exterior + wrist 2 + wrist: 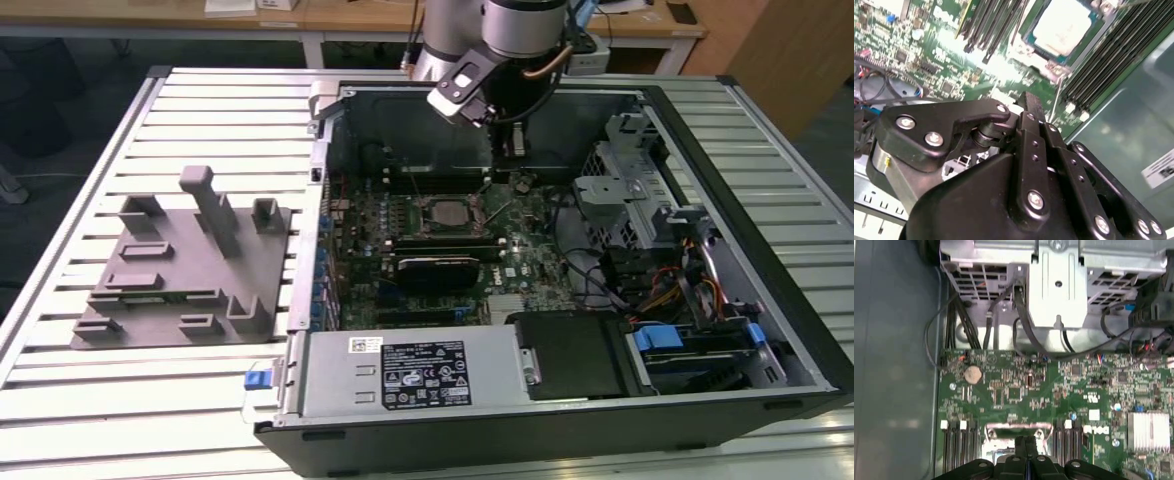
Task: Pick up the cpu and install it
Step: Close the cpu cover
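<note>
Open PC case (400, 445) lies on a slatted metal desk (200, 100), w/ a grey plastic fixture (187, 270) beside it on the exterior view's left. The cpu (1061, 26) sits flat in the socket (447, 212) on the green motherboard (1019, 385), not in the gripper. It's a small square chip w/ a smooth, bright silvery-white top and a thin greenish rim, and the metal socket frame runs around its edges. In the second wrist view, rows of dark memory slots (1114, 55) run along one side of it. The robot arm (514, 25) reaches down into the case. The black gripper (511, 170) hangs above the board, near the socket but apart from the cpu. In both wrist views its fingers (1021, 452) are pressed together w/ only a thin seam btwn them, and nothing is seen held.
</note>
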### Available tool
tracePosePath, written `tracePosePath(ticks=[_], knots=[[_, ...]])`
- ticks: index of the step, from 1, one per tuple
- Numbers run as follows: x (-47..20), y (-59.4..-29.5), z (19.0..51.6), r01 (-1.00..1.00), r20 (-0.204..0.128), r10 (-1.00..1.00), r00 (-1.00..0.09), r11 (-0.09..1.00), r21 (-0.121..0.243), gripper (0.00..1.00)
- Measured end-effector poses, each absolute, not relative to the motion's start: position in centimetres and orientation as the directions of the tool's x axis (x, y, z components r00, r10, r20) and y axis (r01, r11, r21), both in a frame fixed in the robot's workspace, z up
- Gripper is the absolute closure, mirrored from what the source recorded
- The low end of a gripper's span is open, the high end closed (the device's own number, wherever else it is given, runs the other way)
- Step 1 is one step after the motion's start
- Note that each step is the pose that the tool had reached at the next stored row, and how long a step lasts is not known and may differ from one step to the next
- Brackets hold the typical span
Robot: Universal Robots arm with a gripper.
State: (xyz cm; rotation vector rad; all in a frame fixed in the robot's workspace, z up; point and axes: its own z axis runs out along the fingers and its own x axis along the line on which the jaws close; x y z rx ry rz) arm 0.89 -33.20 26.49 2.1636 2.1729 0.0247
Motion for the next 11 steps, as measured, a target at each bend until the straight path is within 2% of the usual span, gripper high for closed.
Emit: tracePosePath(ticks=[11], knots=[[3.8, -33.2, 26.5, 0.998, -0.042, 0.999, -0.003, 0.006, 0.064, 0.89]])
